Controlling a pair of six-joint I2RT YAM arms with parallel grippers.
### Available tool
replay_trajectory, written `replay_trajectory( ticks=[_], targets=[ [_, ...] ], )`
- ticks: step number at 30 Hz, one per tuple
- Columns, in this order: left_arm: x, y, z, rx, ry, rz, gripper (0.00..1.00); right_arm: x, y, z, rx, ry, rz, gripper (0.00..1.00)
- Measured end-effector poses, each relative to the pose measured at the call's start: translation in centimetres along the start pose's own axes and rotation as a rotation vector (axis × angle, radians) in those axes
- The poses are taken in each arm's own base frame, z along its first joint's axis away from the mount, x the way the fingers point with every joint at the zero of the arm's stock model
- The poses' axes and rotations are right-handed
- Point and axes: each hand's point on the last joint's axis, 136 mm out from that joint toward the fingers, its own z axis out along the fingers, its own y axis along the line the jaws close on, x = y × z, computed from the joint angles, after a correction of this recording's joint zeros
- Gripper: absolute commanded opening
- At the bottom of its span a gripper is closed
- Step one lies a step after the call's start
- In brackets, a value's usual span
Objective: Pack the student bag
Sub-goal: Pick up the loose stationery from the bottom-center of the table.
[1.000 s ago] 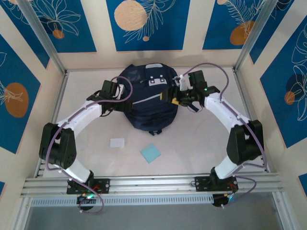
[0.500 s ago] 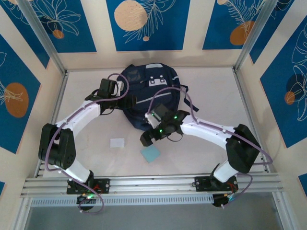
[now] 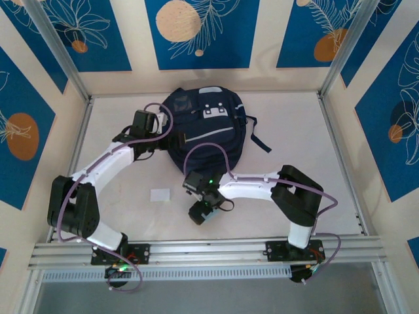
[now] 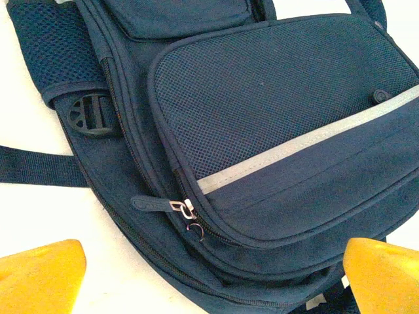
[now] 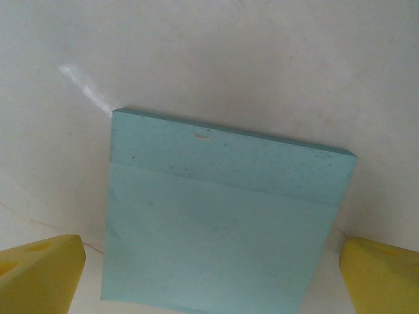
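The student bag, a navy backpack with grey stripes, lies flat at the back middle of the table. My left gripper hovers open at its left side. In the left wrist view the bag's mesh front pocket and a silver zipper pull lie between the spread yellow fingertips. My right gripper hangs open in front of the bag, low over a light blue square pad. The pad lies flat on the table between the right gripper's yellow fingertips, which do not touch it.
A small white card lies on the table left of the right gripper. A dark strap trails from the bag's right side. Metal frame rails and patterned walls enclose the table.
The right arm swung from the bag's right side down and left to the front of the table, ending over the blue pad. The left gripper stayed by the bag.
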Motion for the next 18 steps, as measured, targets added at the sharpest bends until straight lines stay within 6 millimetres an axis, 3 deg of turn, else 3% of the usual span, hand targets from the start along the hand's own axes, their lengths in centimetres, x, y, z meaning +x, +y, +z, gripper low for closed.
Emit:
replay_trajectory(
  ticks=[8, 12, 18],
  targets=[
    [0.31, 0.13, 0.09, -0.002, 0.007, -0.002, 1.00, -0.26, -0.05, 0.59, 0.099, 0.018, 0.027, 1.00],
    [0.32, 0.14, 0.09, -0.002, 0.007, -0.002, 1.00, -0.19, 0.04, 0.59, 0.095, 0.021, 0.047, 0.85],
    [0.33, 0.09, 0.09, 0.000, 0.008, -0.002, 0.97, -0.33, 0.02, 0.61, 0.069, 0.018, 0.077, 0.74]
  ],
)
